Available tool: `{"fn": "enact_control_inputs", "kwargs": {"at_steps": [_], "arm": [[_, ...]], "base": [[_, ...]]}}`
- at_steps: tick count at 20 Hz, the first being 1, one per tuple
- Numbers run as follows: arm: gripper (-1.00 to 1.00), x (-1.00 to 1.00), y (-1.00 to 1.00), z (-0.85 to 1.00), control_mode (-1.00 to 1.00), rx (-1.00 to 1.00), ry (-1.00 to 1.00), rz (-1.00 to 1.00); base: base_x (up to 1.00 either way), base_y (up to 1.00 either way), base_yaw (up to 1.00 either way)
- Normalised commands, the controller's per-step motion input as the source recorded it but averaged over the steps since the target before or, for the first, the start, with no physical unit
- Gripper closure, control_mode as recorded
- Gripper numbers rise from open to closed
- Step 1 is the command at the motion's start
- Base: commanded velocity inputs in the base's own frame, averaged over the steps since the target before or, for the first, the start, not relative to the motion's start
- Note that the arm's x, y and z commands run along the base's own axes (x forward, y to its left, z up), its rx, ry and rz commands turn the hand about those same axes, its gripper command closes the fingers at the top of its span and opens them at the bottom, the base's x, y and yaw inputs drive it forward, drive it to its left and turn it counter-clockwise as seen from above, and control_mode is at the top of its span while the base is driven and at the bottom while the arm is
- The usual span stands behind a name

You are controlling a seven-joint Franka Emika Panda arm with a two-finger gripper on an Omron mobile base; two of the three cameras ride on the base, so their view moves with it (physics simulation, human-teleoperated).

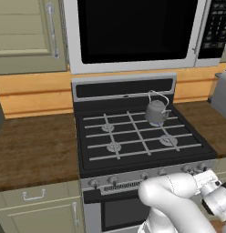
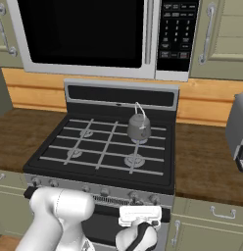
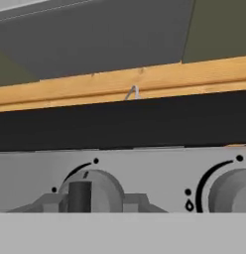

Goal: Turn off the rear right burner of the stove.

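Observation:
The black stove (image 1: pixel 133 157) with silver trim stands in front of me. A small grey kettle (image 1: pixel 156 110) sits on the rear right burner (image 1: pixel 156 123) and hides most of it; a faint bluish tint shows at the kettle's base. Small silver knobs (image 1: pixel 162 172) line the front panel. My gripper (image 2: pixel 140 211) hovers close to the panel's right end, just below the two rightmost knobs (image 2: pixel 154 198). In the hand view one knob (image 3: pixel 90 188) fills the lower left, with a dark block at its middle. A second knob (image 3: pixel 234 191) shows at the right edge. My fingertips show on either side of the first knob.
A black-windowed microwave (image 1: pixel 133 32) hangs above the stove. Wooden counters (image 1: pixel 33 150) flank it on both sides, and a grey toaster (image 2: pixel 238 130) stands on the right one. Cabinet doors with handles (image 1: pixel 33 195) lie below the counters.

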Motion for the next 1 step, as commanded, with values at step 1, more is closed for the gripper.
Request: {"fn": "enact_control_inputs", "kwargs": {"at_steps": [1], "arm": [[1.00, 0.00, 0.00, 0.00, -1.00, 0.00, 0.00, 0.00]], "base": [[0.00, 0.00, 0.00]]}}
